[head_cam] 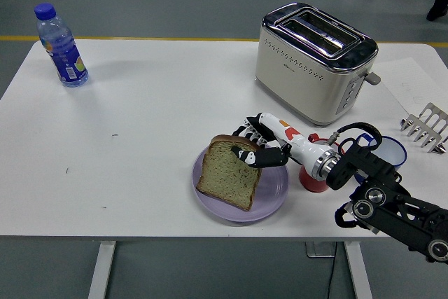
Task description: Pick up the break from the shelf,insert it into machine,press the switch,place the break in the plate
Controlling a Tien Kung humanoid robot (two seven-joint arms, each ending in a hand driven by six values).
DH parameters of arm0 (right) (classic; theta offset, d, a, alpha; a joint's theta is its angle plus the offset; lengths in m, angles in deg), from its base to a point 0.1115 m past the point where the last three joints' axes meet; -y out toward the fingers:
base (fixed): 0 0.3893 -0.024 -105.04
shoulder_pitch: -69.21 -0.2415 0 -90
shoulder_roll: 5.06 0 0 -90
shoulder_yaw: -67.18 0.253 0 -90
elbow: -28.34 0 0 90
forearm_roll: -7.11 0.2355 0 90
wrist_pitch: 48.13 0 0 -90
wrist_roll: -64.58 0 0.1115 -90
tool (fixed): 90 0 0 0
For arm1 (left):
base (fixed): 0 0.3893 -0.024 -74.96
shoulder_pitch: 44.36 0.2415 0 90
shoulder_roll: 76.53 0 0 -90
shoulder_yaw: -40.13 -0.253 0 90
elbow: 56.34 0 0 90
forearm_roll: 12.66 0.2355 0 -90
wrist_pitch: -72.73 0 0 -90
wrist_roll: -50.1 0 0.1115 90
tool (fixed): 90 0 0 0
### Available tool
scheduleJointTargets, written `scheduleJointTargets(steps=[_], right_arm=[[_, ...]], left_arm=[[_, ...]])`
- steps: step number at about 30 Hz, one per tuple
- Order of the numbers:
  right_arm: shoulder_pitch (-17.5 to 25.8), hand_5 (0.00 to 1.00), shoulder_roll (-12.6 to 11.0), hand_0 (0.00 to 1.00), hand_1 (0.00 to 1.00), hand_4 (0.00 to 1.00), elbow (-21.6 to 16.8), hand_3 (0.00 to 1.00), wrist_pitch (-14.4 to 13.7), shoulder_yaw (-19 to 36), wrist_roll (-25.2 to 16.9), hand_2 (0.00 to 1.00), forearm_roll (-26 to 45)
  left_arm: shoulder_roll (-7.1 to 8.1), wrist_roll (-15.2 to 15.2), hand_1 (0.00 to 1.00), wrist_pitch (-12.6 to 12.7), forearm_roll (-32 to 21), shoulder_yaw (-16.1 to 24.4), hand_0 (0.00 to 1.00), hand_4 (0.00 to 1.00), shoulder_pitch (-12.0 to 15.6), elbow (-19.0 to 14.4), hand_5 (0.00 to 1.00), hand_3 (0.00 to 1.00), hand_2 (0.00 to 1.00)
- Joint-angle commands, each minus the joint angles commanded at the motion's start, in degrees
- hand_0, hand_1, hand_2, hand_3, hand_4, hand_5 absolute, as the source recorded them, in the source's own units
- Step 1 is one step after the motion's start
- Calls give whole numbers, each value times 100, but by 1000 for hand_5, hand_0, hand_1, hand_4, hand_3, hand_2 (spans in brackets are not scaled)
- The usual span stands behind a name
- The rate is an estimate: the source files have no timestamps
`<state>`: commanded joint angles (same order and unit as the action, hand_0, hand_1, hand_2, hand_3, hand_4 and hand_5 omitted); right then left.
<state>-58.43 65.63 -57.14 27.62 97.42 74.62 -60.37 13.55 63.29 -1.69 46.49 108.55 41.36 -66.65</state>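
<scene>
While the right hand [257, 146] comes in from the lower right, its fingers pinch the top right corner of the bread slice [229, 171]; the slice leans low on the purple plate [274, 194] near the table's front edge; just right sits a red cup [313, 176]; farther back stands the cream toaster [313, 61]; far left, a blue water bottle [61, 47].

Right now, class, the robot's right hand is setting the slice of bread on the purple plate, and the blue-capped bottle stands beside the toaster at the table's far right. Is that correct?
Not quite. The bottle stands alone at the table's far left corner, well away from the toaster, as the head view shows. The rest holds: the right hand is setting the slice of bread on the purple plate.
</scene>
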Motion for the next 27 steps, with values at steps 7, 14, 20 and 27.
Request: scheduleJointTargets(steps=[7, 14, 20, 27], right_arm=[[14, 29, 41, 437, 497, 478, 76, 550, 60, 19, -22, 520, -288], [4, 88, 60, 568, 602, 606, 107, 612, 116, 56, 16, 601, -580], [-11, 97, 73, 684, 677, 634, 111, 686, 198, 78, 28, 681, -747], [-21, 100, 93, 758, 719, 648, 115, 724, 297, 83, 78, 743, -872]], left_arm=[[0, -2, 630, -3, -2, -5, 665, 443, 9, 0, 917, 617, 682], [7, -14, 630, -3, -58, -36, 665, 442, 0, 0, 914, 618, 682], [8, -19, 630, 4, -98, -52, 665, 445, -17, 0, 917, 617, 682], [7, -25, 630, 7, -124, -62, 665, 443, -22, 0, 916, 618, 682]])
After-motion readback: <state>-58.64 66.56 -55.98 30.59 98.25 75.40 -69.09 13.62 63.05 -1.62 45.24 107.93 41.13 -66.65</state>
